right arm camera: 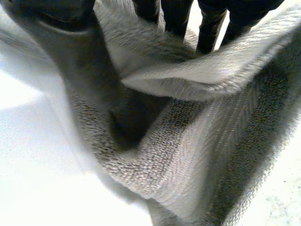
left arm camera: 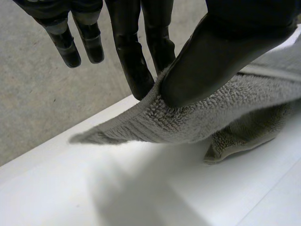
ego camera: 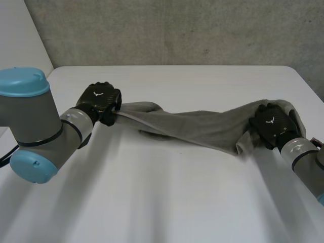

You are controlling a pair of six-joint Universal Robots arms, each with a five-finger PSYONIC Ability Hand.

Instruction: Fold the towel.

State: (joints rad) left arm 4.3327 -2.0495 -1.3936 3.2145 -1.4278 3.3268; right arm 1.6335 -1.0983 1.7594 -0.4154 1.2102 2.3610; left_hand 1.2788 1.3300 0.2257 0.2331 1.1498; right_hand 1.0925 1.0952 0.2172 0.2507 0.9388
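The grey terry-cloth towel [ego camera: 202, 126] sags in a stretched band between both hands over the white table [ego camera: 152, 202]. At nine o'clock, the black left hand [ego camera: 98, 101] pinches the edge of one end between thumb and straight fingers. At three o'clock, the black right hand [ego camera: 273, 124] has fingers and thumb closed round the bunched other end.

White table [ego camera: 167, 202], far corners rounded, and just past its far edge a rough grey wall [ego camera: 177, 30].
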